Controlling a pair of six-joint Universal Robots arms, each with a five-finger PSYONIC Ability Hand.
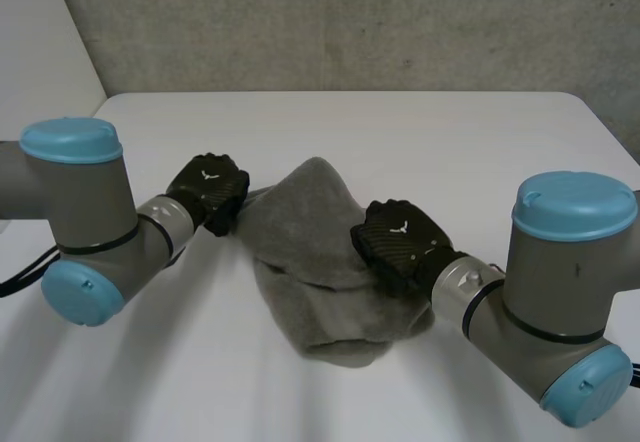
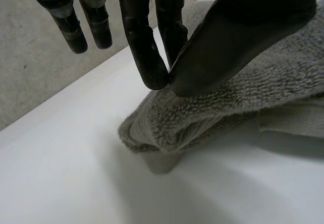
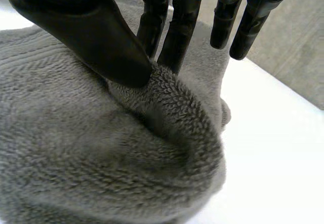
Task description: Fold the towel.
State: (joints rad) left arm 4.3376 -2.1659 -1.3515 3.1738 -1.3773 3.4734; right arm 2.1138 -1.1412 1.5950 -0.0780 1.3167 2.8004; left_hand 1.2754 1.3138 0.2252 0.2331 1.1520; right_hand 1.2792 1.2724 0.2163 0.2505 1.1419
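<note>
The grey towel (image 1: pixel 320 292) is lying crumpled on the white table (image 1: pixel 200 362), its rounded near end pointing toward 6 o'clock and its far tip toward 12 o'clock. The right hand (image 1: pixel 400 244) is resting on the towel's edge at about 3 o'clock. In the right wrist view its thumb (image 3: pixel 101 41) and fingers (image 3: pixel 174 36) are closing together on a raised ridge of the cloth, pinching it, while the rest of the towel is bunching under the palm. Farther back, the left hand (image 1: pixel 210 190) is sitting at the towel's edge at about 10 o'clock. In the left wrist view its thumb (image 2: pixel 233 41) is pressing against its fingertips (image 2: pixel 152 72) over a fold of the towel, and the corner below them is hanging just clear of the table. A grey wall (image 1: pixel 350 22) is standing beyond the table at 12 o'clock.
</note>
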